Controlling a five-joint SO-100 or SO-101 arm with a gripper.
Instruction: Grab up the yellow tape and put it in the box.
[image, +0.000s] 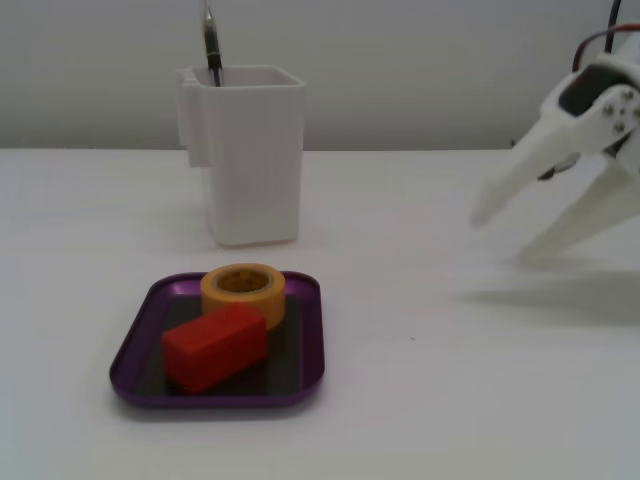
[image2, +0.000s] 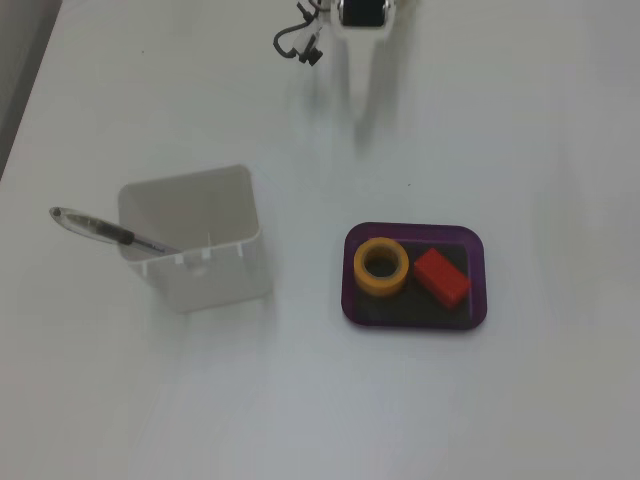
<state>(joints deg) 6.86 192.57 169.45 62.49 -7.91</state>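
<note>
Already inside the box (image: 305, 345), the yellow tape (image: 243, 292) lies flat on its side at the tray's far edge as the front fixed view shows it, its round hole facing up. It is a thick, smooth ring of yellow-orange tape wound on a tan core. A red block (image: 214, 346), matte and sharp-edged, sits just in front of it and appears to touch it; seen from above, the tape (image2: 381, 267) is left of the block (image2: 441, 277), both within the rim of the box (image2: 480, 280).

The box is a shallow purple tray with rounded corners, a raised lip and a dark, glossy floor that mirrors the block.

From the tape, the gripper (image: 500, 232) lies well apart to the right in the front fixed view, above the bare white table (image: 450, 400), its two long white plastic fingers partly open and empty, pointing down and left toward the tray. Motion blur softens their edges. In the other fixed view, the gripper's wrist and a loop of dark cable show at the top edge.

Behind the tray stands a tall white plastic cup (image: 250, 150), square in section, with a pen (image: 210, 45) leaning out of it.

Judged from how things lie, the tape's placement looks done.
</note>
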